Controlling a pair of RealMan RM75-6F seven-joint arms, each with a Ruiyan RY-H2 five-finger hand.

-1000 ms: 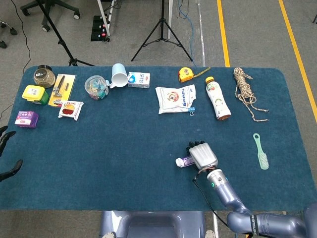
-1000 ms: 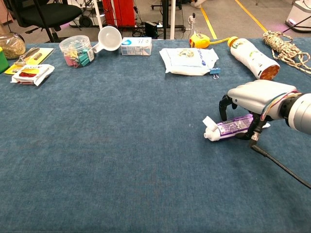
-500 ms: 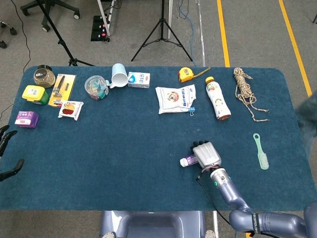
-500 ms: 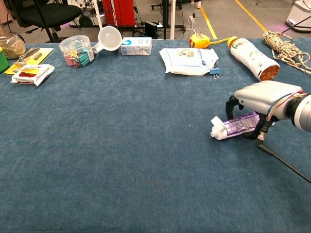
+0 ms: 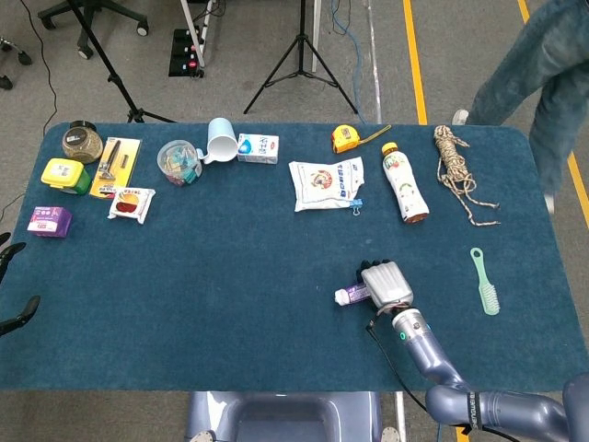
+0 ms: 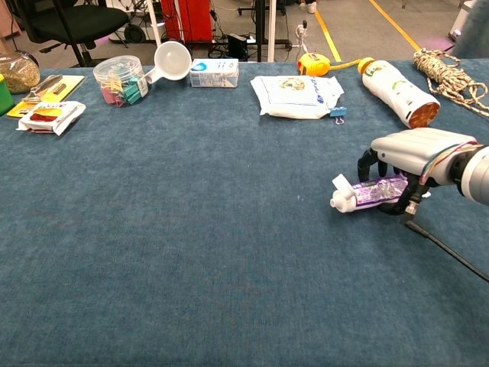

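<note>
My right hand (image 5: 386,284) (image 6: 416,153) lies palm down on the blue table, right of centre near the front. Its fingers curl over a purple toothpaste tube (image 5: 352,295) (image 6: 376,191) and grip it. The tube's white cap (image 6: 341,200) sticks out to the left of the hand, just above the cloth. Only dark fingertips of my left hand (image 5: 17,311) show at the far left edge of the head view; they are spread apart, hold nothing, and are nearest the purple packet (image 5: 49,221).
Behind the right hand lie a drink bottle (image 5: 405,182), a white pouch (image 5: 326,182), a tape measure (image 5: 345,138) and a rope bundle (image 5: 456,166). A green brush (image 5: 485,281) lies to its right. Cup, carton and clip jar (image 5: 178,158) stand at back left. A person (image 5: 543,64) passes the back right corner.
My right hand has slid a little to the right, taking the toothpaste tube with it. A person has walked into view at the back right.
</note>
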